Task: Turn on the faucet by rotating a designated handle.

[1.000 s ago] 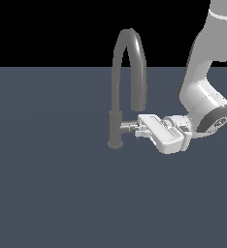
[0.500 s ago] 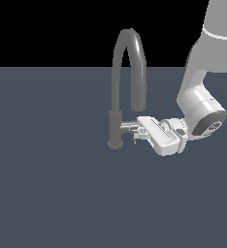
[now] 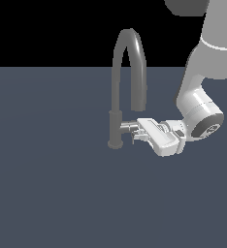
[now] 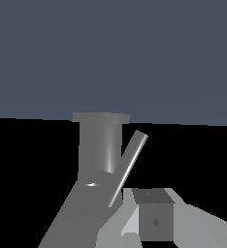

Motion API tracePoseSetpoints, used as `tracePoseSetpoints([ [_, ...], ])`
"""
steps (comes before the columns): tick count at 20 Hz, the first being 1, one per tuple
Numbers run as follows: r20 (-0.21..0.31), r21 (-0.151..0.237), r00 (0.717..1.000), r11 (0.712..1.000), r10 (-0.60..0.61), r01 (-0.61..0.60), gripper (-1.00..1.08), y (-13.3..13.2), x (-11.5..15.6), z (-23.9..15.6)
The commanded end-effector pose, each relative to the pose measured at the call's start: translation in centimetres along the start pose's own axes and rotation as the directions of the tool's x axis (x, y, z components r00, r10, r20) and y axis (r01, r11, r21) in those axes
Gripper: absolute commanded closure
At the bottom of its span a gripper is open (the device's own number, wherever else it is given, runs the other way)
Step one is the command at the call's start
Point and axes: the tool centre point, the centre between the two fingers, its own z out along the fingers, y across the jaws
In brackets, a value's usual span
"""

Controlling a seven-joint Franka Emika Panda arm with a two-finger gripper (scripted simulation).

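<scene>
The dark grey gooseneck faucet stands upright, its arched spout ending above my hand. The silver handle stub juts from the base post toward the exterior view's right. My white gripper lies level with it, its fingertips at the stub. In the wrist view the base post stands behind the thin rod lever, which slants across it. The stub fills the near corner. One of the fingers shows beside the rod; the other is hidden, so I cannot tell how the jaws stand.
The faucet stands on a flat dark blue-grey surface. My arm comes down from the upper part of the exterior view's right.
My gripper has crept a little toward the exterior view's left, closer to the faucet's post. The upper arm has shifted with it. The faucet stands as before.
</scene>
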Motion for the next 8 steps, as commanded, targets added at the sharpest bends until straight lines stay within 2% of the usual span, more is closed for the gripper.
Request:
tracePoseSetpoints([
  [1,-0.011,0.016,1.000,1.000,0.016,-0.016,1.08,-0.6,2.1,0.3],
  [8,-0.013,0.021,0.999,0.999,0.033,-0.033,1.08,-1.2,4.0,0.3],
])
